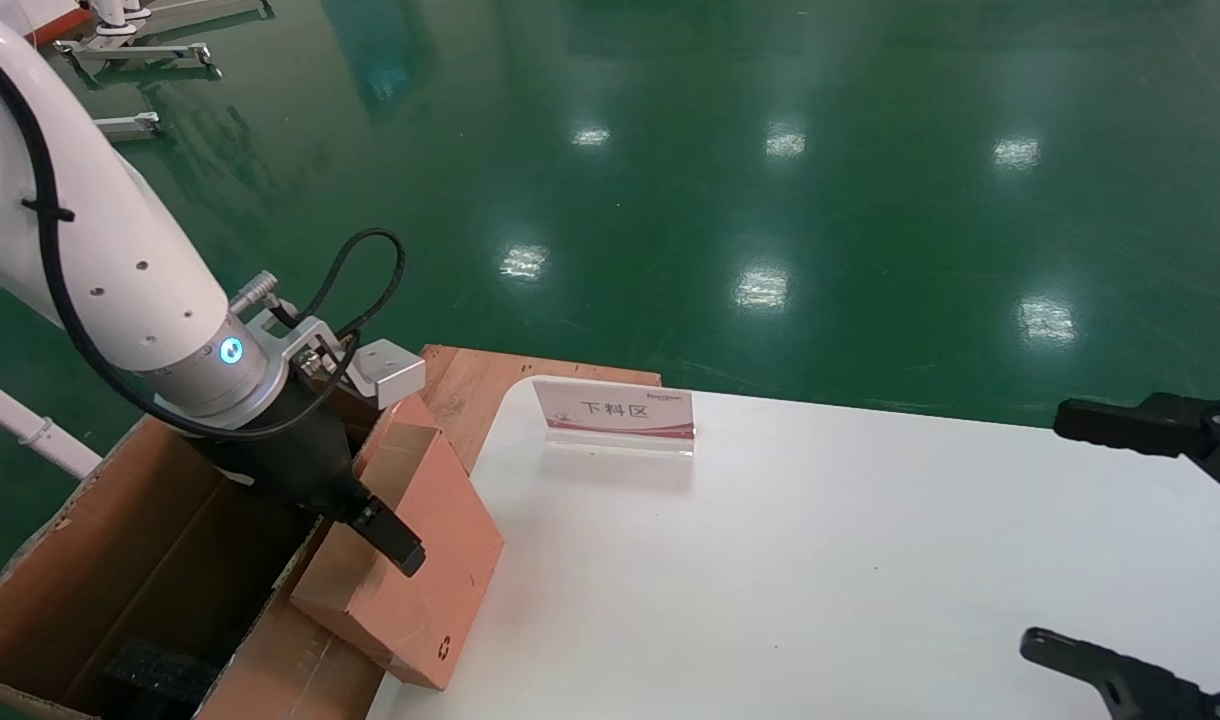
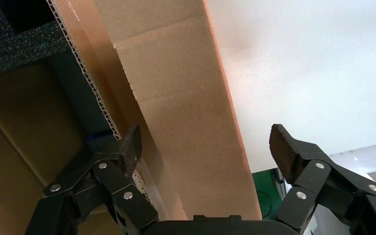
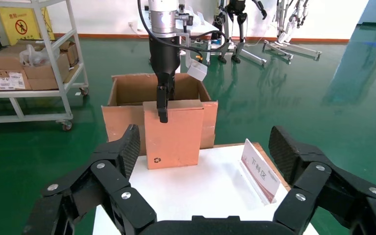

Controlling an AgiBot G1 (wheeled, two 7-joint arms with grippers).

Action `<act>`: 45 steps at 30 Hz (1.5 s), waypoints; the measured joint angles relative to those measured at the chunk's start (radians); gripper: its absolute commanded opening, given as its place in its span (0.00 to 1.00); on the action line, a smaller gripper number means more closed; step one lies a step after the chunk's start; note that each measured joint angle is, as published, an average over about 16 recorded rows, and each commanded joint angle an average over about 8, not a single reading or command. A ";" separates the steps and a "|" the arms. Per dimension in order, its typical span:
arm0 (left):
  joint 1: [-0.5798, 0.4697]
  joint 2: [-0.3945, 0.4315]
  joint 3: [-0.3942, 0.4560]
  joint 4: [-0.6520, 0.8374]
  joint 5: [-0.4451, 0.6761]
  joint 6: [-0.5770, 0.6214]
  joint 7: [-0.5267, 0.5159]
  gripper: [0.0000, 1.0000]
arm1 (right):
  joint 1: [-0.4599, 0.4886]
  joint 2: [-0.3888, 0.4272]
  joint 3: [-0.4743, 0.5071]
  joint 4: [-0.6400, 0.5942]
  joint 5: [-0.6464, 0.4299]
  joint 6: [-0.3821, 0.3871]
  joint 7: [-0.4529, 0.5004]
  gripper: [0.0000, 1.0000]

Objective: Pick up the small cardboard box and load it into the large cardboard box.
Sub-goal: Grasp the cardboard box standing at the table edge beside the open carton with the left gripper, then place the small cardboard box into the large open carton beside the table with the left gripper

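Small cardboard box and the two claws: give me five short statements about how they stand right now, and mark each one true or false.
1. The small cardboard box stands at the white table's edge, beside the large cardboard box. True.
2. The left claw straddles the small box's top with its fingers spread. True.
3. The small box already lies inside the large box on the black foam. False: it is outside, against the big carton's flap.
4. The right claw holds the sign stand. False: it is open and grips nothing.
5. The recycling mark sits near a lower corner of the small box. True.
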 measured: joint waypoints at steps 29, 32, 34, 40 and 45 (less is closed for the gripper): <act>-0.072 -0.005 -0.032 0.013 0.009 0.007 0.013 0.00 | 0.000 0.000 0.000 0.000 0.000 0.000 0.000 0.00; -0.127 -0.005 -0.052 0.019 0.018 0.018 0.018 0.00 | 0.000 0.000 0.000 -0.001 0.000 0.000 0.000 0.00; -0.172 -0.003 -0.065 0.023 0.028 0.030 0.024 0.00 | 0.000 0.000 -0.001 -0.001 0.000 0.000 0.000 0.00; -0.334 0.010 -0.086 0.043 0.068 0.076 0.056 0.00 | 0.001 0.000 -0.001 -0.001 0.000 0.000 -0.001 0.00; -0.469 0.029 -0.053 0.078 0.089 0.110 0.103 0.00 | 0.001 0.000 -0.001 -0.001 0.001 0.000 -0.001 0.00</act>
